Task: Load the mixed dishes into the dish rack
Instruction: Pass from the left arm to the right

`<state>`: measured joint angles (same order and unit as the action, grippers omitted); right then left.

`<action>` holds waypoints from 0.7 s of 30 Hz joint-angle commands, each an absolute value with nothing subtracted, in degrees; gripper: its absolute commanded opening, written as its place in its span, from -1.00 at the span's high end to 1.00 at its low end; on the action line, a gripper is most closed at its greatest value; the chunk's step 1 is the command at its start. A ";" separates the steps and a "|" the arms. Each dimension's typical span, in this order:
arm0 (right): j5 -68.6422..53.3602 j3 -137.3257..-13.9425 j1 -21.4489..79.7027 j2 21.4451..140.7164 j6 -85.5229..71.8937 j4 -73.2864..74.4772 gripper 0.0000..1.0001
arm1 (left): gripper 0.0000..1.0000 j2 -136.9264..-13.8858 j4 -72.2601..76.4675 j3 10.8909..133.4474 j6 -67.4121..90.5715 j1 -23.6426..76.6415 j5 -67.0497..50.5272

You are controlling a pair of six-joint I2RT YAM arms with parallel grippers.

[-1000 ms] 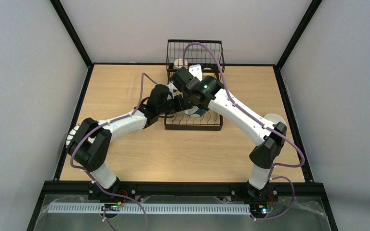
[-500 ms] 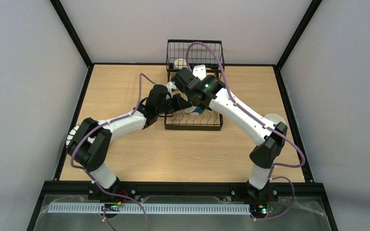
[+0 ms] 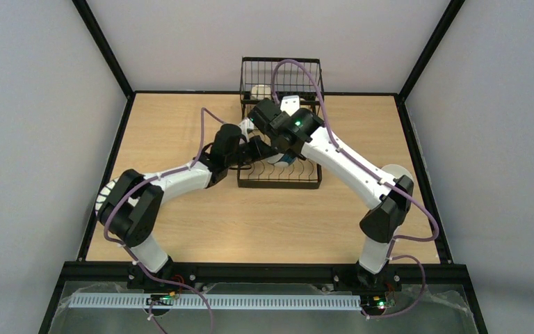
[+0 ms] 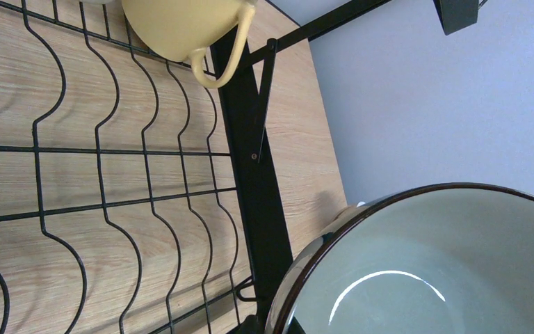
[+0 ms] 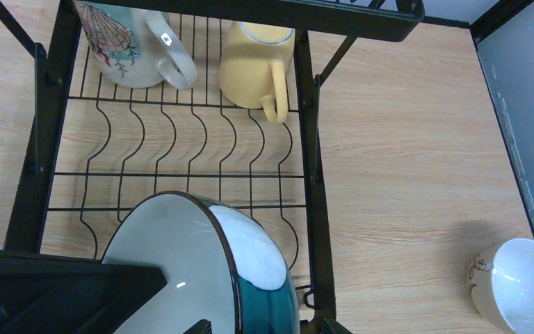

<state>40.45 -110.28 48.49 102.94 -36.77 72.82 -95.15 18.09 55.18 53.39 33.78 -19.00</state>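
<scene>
The blue-outside white bowl (image 5: 201, 271) stands on edge over the front right of the black wire dish rack (image 5: 306, 125). My left gripper (image 4: 271, 328) is shut on its dark rim, with one finger inside the bowl (image 4: 417, 264). My right gripper (image 5: 263, 325) is open and straddles the same rim, with gaps at both fingertips. A beige shell-print mug (image 5: 128, 42) and a yellow mug (image 5: 254, 62) sit at the back of the rack. In the top view both arms meet over the rack (image 3: 278, 182), and the bowl (image 3: 283, 160) is mostly hidden.
A cream bowl (image 5: 518, 282) sits on the wooden table right of the rack; it also shows by the right arm's elbow in the top view (image 3: 395, 172). A plate edge (image 3: 103, 195) peeks out under the left arm. Black frame posts border the table.
The right wrist has shifted slightly to the right. The grip on the bowl looks the same.
</scene>
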 commanded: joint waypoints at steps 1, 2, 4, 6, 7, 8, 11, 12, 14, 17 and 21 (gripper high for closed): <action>38.76 -109.77 47.50 101.06 -38.91 71.88 -0.81 | 0.96 -95.10 24.12 55.02 55.08 33.50 -20.35; 38.86 -109.73 47.53 101.16 -39.62 72.32 -0.82 | 0.96 -95.10 24.27 55.02 55.29 33.50 -20.37; 38.73 -109.40 47.42 101.31 -40.95 73.02 -0.82 | 0.96 -95.11 24.70 55.01 55.89 33.52 -20.47; 38.51 -109.42 47.31 101.63 -42.48 73.89 -0.82 | 0.97 -95.17 25.50 54.78 56.51 33.49 -20.50; 38.50 -109.42 47.33 101.77 -43.25 74.10 -0.82 | 0.97 -95.27 25.93 54.65 56.98 33.50 -20.59; 38.44 -109.42 47.24 101.90 -44.10 74.39 -0.83 | 0.97 -95.37 26.60 54.52 57.53 33.49 -20.65; 37.74 -109.65 47.03 102.42 -46.55 75.24 -0.89 | 0.97 -95.86 29.00 53.79 59.51 33.49 -20.77; 37.59 -109.76 47.02 102.66 -48.05 75.72 -0.98 | 0.97 -95.99 29.97 53.57 60.31 33.49 -20.84; 37.23 -109.92 46.99 102.89 -49.10 76.02 -0.99 | 0.97 -96.45 31.76 53.44 61.56 33.51 -21.18; 37.37 -110.02 46.96 103.07 -50.89 76.35 -0.99 | 0.96 -96.85 33.12 53.37 62.79 33.39 -21.58; 37.34 -110.16 46.76 102.88 -52.63 76.65 -0.99 | 0.97 -97.10 36.05 52.47 65.28 33.07 -22.25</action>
<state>37.43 -110.04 47.18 102.76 -48.69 74.74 -96.90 26.89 53.15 61.47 33.67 -20.88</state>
